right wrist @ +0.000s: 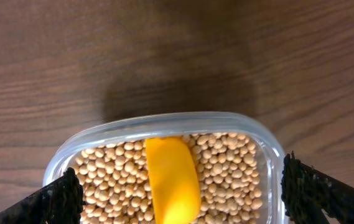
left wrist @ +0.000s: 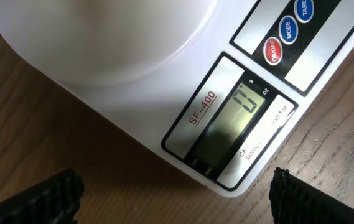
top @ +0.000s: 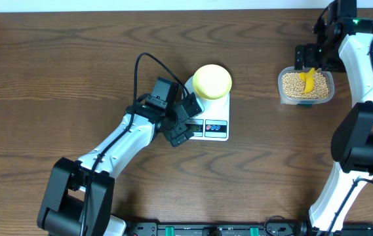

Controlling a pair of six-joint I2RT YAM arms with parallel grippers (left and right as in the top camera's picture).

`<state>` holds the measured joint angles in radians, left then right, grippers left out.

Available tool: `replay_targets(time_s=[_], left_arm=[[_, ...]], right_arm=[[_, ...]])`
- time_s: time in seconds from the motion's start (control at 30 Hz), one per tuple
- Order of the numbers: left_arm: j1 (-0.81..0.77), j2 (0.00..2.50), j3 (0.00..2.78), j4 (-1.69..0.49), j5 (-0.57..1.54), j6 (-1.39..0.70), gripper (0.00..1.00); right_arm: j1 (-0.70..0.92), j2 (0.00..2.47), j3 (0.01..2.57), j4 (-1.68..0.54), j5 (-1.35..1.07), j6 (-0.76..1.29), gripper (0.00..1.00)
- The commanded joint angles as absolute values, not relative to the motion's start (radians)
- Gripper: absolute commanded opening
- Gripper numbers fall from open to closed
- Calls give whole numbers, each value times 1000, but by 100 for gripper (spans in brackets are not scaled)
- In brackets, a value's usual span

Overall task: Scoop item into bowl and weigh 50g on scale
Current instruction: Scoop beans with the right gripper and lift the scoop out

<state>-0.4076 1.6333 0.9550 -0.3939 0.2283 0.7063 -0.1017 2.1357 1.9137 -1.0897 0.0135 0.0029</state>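
Note:
The pale yellow bowl (top: 212,80) stands on the far end of the white scale (top: 215,115). My left gripper (top: 188,118) hovers open at the scale's near-left corner, holding nothing. In the left wrist view the scale (left wrist: 133,74) fills about half the frame, its display (left wrist: 232,121) reads 0, and the gripper (left wrist: 177,208) straddles that corner. The beans (top: 294,84) fill a clear tub (top: 330,88) at the right, with a yellow scoop (top: 309,80) lying in them. My right gripper (top: 312,58) hangs open just behind the tub. From the right wrist, the gripper (right wrist: 183,208) spans the tub (right wrist: 164,121), beans (right wrist: 232,174) and scoop (right wrist: 172,180).
A black cable (top: 148,65) loops over the table left of the scale. The left arm (top: 117,147) stretches from the near edge towards the scale. The right arm (top: 363,98) runs along the table's right side. Red and blue buttons (left wrist: 287,31) sit beside the display.

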Motion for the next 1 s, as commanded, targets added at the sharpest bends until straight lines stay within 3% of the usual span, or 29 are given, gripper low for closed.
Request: replay_targets(time_s=[0.0,0.13,0.27,0.63,0.67,0.77,0.83,0.97], left_arm=[[-409,1647,952,-398,215,701,98],[-409,1647,952,-398,215,701,98],[-409,1647,952,-398,215,701,98],[-409,1647,952,-397,215,701,98],[-409,1647,952,-397,215,701,98],[-409,1647,952,-398,215,701,98],[-409,1647,952,-398,215,701,98],[-409,1647,952,-398,215,701,98]], right_arm=[[-104,2140,1907,-1097,-16,5,99],[-104,2139,1908,-1097,-59,-76,99],[-119,2138,1921,-1102,-73,26,99],[-130,2138,2103,-1194,-85,21,99],[-130,2138,2099,-1201,-83,21,93],[-130,2138,2075,-1226,-67,22,46],[-129,2138,2049,-1231,-66,22,25],[-127,2138,1974,-1199,-66,21,25]])
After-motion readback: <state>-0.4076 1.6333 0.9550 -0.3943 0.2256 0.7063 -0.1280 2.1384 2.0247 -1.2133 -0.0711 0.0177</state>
